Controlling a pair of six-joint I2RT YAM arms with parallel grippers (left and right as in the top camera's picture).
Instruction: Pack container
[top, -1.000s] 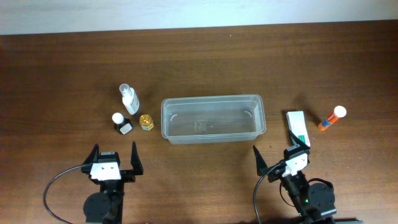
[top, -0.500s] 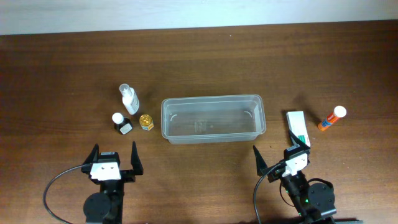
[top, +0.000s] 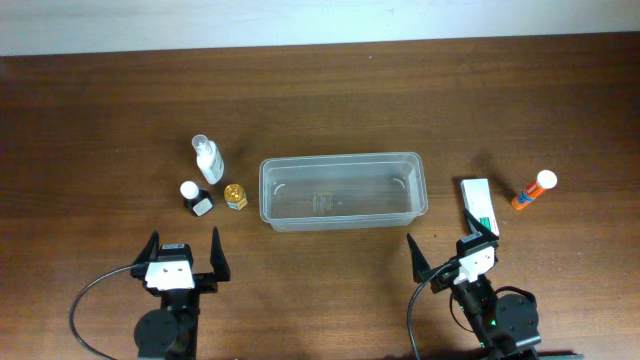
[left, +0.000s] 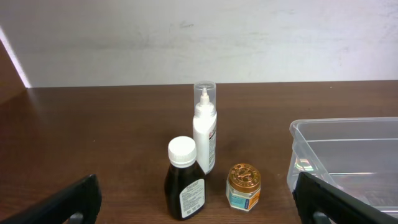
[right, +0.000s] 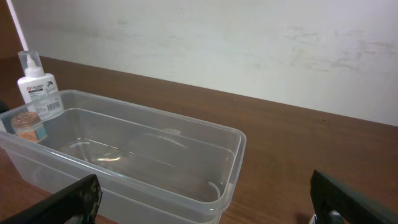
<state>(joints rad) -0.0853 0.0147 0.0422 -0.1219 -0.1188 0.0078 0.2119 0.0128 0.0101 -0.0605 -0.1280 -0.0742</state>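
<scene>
Container (top: 360, 195) on counter (top: 320, 100); left fingers (top: 219, 258) and right fingers (top: 416, 260) spread, holding nothing.
Wrist views crop the fingers; print on spray bottle (left: 204, 134) and dark bottle (left: 185, 186) unreadable.

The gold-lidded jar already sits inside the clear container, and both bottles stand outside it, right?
Not quite. The overhead view shows the gold-lidded jar on the table outside the clear container, by its left end. The white bottle and dark bottle do stand outside it.

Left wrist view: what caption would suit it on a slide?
A dark bottle, a white spray bottle and a gold-lidded jar stand upright beside the clear tub, not yet packed.
</scene>
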